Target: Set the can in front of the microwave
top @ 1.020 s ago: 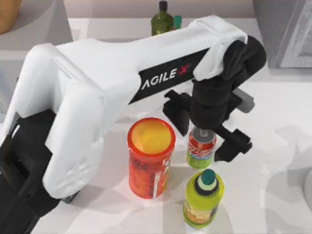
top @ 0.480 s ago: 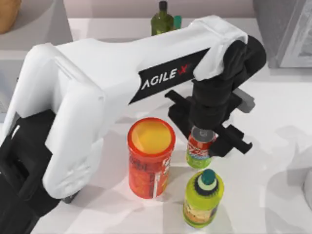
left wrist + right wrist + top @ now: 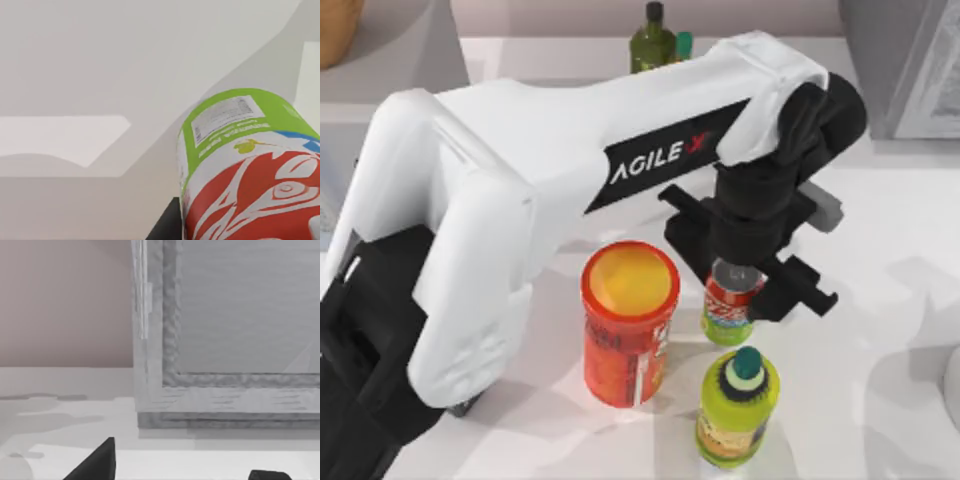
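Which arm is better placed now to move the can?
Left. The left gripper sits directly over the can, fingers at both its sides. The right gripper faces a grey box elsewhere.

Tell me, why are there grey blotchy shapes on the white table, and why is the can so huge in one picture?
Top view: the blotches are soft shadows on the table, cast by the arm and by the bottles; the left gripper is around the can. Left wrist view: the camera sits very near the can, so it looks huge. Right wrist view: fainter shadows lie by a grey box.
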